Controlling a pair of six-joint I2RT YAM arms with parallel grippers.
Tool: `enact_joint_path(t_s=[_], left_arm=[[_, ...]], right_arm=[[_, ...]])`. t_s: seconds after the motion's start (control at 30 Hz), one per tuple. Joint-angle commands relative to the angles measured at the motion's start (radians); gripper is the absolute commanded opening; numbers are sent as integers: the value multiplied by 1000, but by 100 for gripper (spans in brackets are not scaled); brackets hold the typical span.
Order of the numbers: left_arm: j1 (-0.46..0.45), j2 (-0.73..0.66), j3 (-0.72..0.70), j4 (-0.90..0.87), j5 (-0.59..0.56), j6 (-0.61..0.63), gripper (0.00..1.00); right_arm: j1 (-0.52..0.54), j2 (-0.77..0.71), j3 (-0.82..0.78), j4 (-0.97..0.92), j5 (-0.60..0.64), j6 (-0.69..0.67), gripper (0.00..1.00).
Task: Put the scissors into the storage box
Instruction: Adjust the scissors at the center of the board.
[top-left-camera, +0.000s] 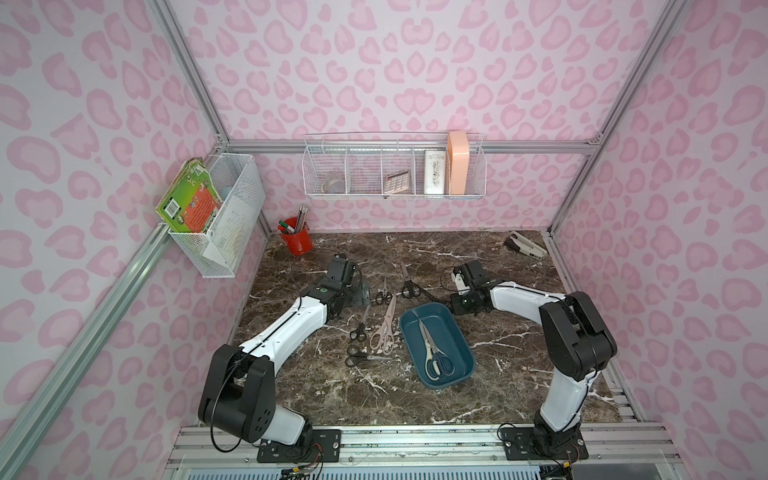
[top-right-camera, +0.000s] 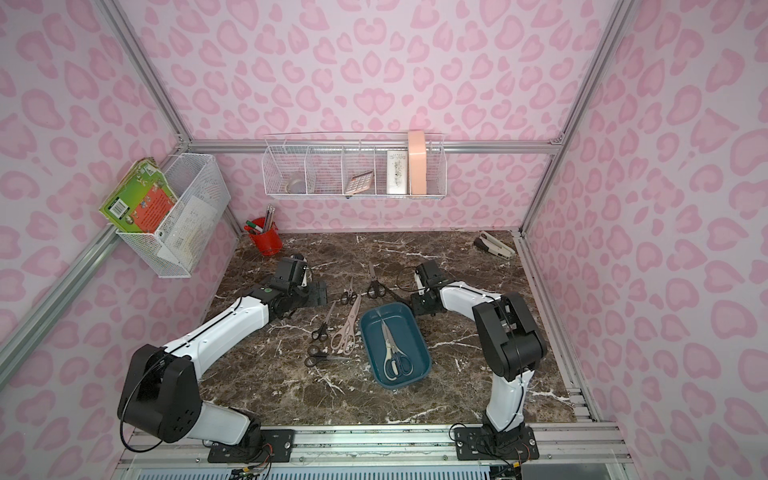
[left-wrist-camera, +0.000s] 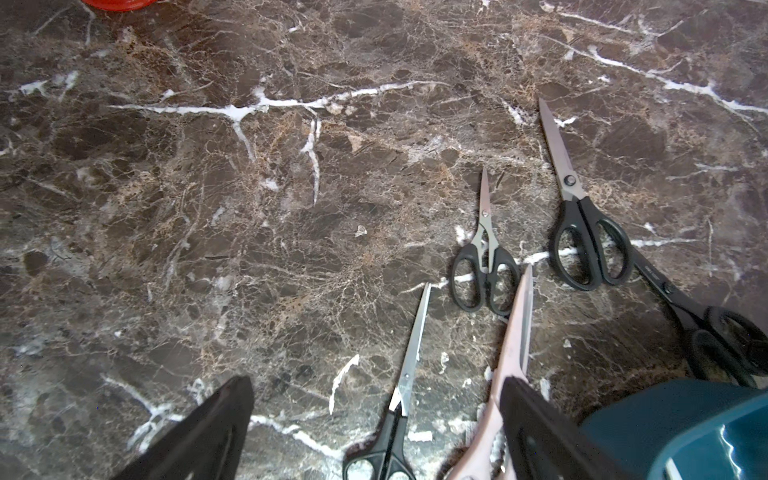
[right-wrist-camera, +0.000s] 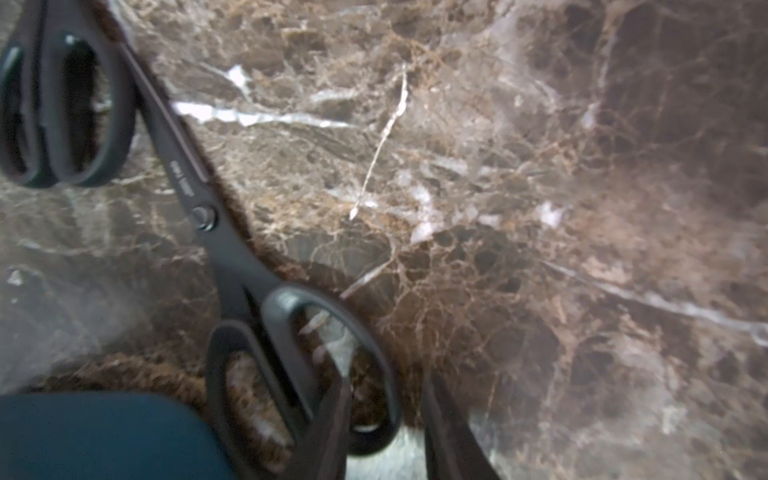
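The pair I'm after is the all-black scissors (right-wrist-camera: 203, 216). It lies flat on the counter (top-left-camera: 519, 353) near the middle, just beyond the back corner of the storage box (top-left-camera: 451, 332). Its tip points at the handle rings of the big black-handled pair (top-left-camera: 409, 286).

I judge it stiff, light and thin, and slick against the polished stone. The blades offer little to pinch, so the thicker plastic ring is the place to hold. Lifted by one ring, it will likely hang blade-down and swing.

My right claw (right-wrist-camera: 388, 374) stands narrowly parted astride that outer ring, one finger (right-wrist-camera: 328, 415) through the loop. Whether it already pinches I cannot tell through the blur.

The box holds one grey-white pair (top-left-camera: 430, 345). Just left of the box lie the pink pair (top-left-camera: 386, 324) and the smaller black pairs (top-left-camera: 360, 324). My left claw (left-wrist-camera: 374, 386) is spread wide and empty above them.

Only the right wrist view shows the claw on the ring. Both top views hide it under the wrist, but they give me the full count.
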Motion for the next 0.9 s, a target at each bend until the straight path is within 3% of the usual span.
enact_joint_path(t_s=[0.0,0.37,0.73,0.87], left_arm=[[2,5,10,-24,-15,-7,98],[0,18,21,-10,-17,7,98],[1,27,41,-15,-10,16,98],[1,17,36,-18,-19,20,98]], right_arm=[[-1,32,33,14,11,-19,31],[-77,31,-16,-33,80,-28,23],[-164,10,4,-65,140,-96,23],[-163,-47,7,-62,47,-116,25]])
